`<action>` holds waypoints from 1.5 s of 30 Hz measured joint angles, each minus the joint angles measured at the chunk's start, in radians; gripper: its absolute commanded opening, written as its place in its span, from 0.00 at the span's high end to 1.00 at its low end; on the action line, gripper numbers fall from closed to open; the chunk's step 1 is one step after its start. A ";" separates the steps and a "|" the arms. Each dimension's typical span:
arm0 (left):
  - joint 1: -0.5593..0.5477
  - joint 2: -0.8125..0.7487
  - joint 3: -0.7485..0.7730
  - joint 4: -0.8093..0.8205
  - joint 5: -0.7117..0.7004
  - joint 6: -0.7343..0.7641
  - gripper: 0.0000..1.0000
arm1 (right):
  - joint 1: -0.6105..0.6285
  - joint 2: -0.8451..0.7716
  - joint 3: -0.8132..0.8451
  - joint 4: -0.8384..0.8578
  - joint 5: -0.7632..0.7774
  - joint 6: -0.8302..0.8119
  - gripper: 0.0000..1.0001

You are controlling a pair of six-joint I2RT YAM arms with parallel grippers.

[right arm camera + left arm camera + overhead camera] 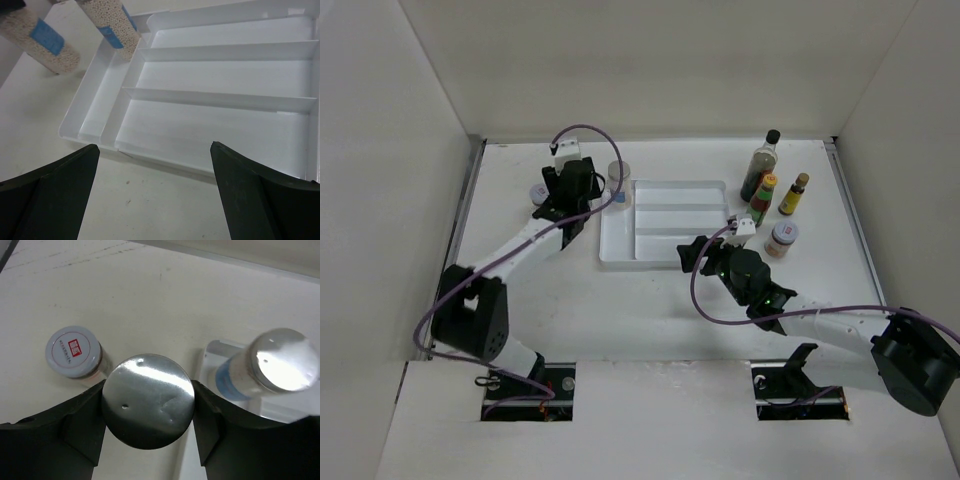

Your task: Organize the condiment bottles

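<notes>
My left gripper (147, 410) is shut on a silver-lidded jar (147, 400), one finger on each side of its lid. In the top view this gripper (574, 200) covers the jar just left of the white divided tray (665, 262). A red-and-white-lidded jar (74, 351) stands to its left. Another silver-lidded jar (280, 362) with a blue label stands at the tray's corner. My right gripper (155, 165) is open and empty above the table, before the tray's near wall (165, 160). A tall dark bottle (760, 165), a yellow-capped bottle, a small dark-capped one and a short jar (781, 238) stand right of the tray.
The tray's compartments (210, 80) hold nothing but a jar in the left one. Side walls close in the table on the left and right, with a back wall beyond the bottles. Purple cables loop over both arms.
</notes>
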State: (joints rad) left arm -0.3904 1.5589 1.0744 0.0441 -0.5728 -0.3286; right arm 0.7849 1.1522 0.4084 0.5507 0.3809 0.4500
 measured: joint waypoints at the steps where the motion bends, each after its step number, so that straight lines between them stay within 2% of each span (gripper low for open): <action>1: -0.017 -0.053 -0.027 -0.004 -0.003 -0.001 0.61 | 0.000 0.000 0.000 0.000 0.000 0.000 0.00; 4: -0.074 -0.182 -0.065 -0.005 -0.017 -0.002 0.61 | 0.000 0.000 0.000 0.000 -0.002 0.000 0.00; 7: -0.133 -0.209 -0.064 0.027 -0.023 -0.006 0.60 | 0.000 0.000 0.000 0.000 -0.002 0.000 0.00; 12: -0.195 -0.084 -0.027 0.043 -0.002 -0.010 0.60 | 0.000 0.001 0.000 0.000 -0.003 0.000 0.00; 18: -0.200 0.105 0.022 0.053 0.028 0.001 0.58 | -0.007 0.001 0.000 0.000 -0.005 0.000 0.00; 22: -0.197 0.161 0.043 0.093 0.031 0.013 0.46 | -0.007 0.002 0.000 0.000 -0.005 0.000 0.00; 25: -0.198 0.169 0.044 0.115 0.035 0.018 0.23 | -0.007 0.004 0.000 0.000 -0.005 0.000 0.00; 26: -0.197 0.168 0.044 0.124 0.034 0.017 0.20 | -0.007 0.004 0.000 0.000 -0.005 0.000 0.00; 30: -0.197 0.130 0.034 0.137 0.035 0.019 0.14 | -0.007 0.006 0.000 0.000 -0.008 0.000 0.00; 34: -0.195 -0.003 -0.023 0.138 0.024 0.022 0.13 | -0.007 0.006 0.000 0.000 -0.011 0.000 0.00; 39: -0.138 -0.188 -0.113 0.148 -0.032 0.011 0.13 | -0.007 0.005 0.000 0.000 -0.012 0.000 0.00; 45: 0.056 -0.153 -0.121 0.096 -0.047 -0.046 0.13 | -0.007 0.005 0.000 -0.002 -0.016 0.000 0.00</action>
State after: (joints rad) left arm -0.3340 1.4059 0.9539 0.1398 -0.6193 -0.3748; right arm 0.7780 1.1576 0.4084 0.5488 0.3649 0.4503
